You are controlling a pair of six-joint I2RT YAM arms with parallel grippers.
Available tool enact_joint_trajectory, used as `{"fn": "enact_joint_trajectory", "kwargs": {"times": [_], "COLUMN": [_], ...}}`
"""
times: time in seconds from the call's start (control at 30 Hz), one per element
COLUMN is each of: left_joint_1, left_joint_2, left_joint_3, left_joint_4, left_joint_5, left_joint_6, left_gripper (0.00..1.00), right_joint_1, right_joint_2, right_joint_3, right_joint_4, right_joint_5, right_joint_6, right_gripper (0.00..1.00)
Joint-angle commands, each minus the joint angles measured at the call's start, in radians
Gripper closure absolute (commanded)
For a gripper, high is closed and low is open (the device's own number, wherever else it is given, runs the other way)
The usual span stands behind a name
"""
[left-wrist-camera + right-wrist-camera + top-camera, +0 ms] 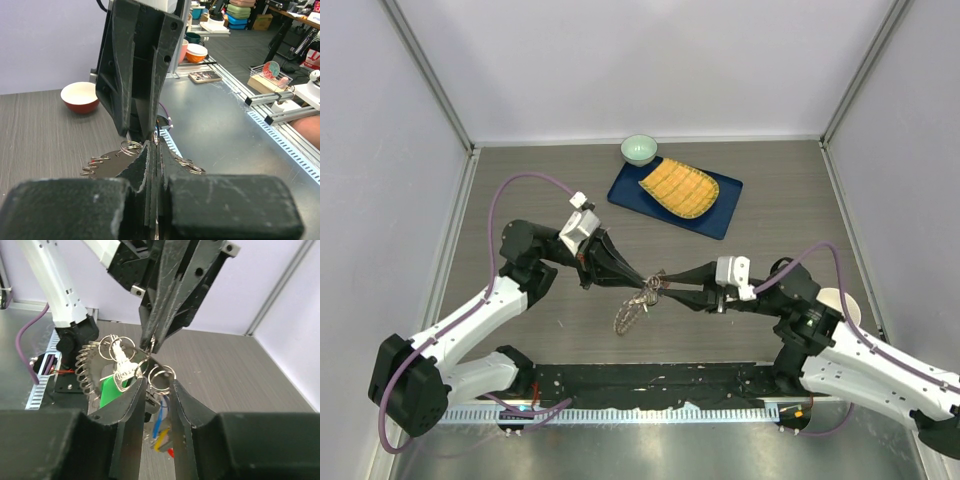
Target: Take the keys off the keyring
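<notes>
Keyring [630, 314] and its fringe of keys [120, 371] are hanging in the air between the two arms, well above the table [540, 190], near its middle. The left gripper [151, 346] is pointing down at it in the right wrist view. Its fingers are pressed together and pinching the bunch at its top, where small split rings are clustering. The right gripper [155, 387] is facing it with its fingers standing slightly apart. A small ring and some coloured key heads are dangling in that gap, and nothing looks clamped there. I am judging the job far from finished: the ring is looking crowded with keys, a green-headed key [107, 390] among them, and I am not spotting any key lying apart from it. Nearly all the removing seems to be left.
</notes>
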Motion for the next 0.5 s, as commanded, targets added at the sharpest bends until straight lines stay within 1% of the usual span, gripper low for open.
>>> {"fn": "enact_joint_trajectory", "kwargs": {"times": [0.0,0.27,0.37,0.47], "left_joint_1": [-0.003,-0.003,-0.003,-0.003], "left_joint_2": [-0.012,-0.012,-0.017,-0.029], "left_joint_3": [0.051,0.057,0.062,0.071], "left_joint_4": [0.033,-0.024,-0.068,-0.165], "left_joint_5": [-0.007,-0.009,-0.012,-0.015], "left_joint_6": [0.023,0.069,0.109,0.182], "left_gripper": [1.00,1.00,1.00,1.00], "right_joint_1": [0.001,0.003,0.003,0.003], "right_joint_2": [0.037,0.054,0.054,0.055], "right_joint_3": [0.034,0.034,0.037,0.043], "right_joint_4": [0.081,0.117,0.117,0.118], "right_joint_5": [-0.077,-0.087,-0.084,-0.078], "right_joint_6": [0.008,0.057,0.067,0.084], "right_gripper": [0.69,0.69,0.69,0.69]}}
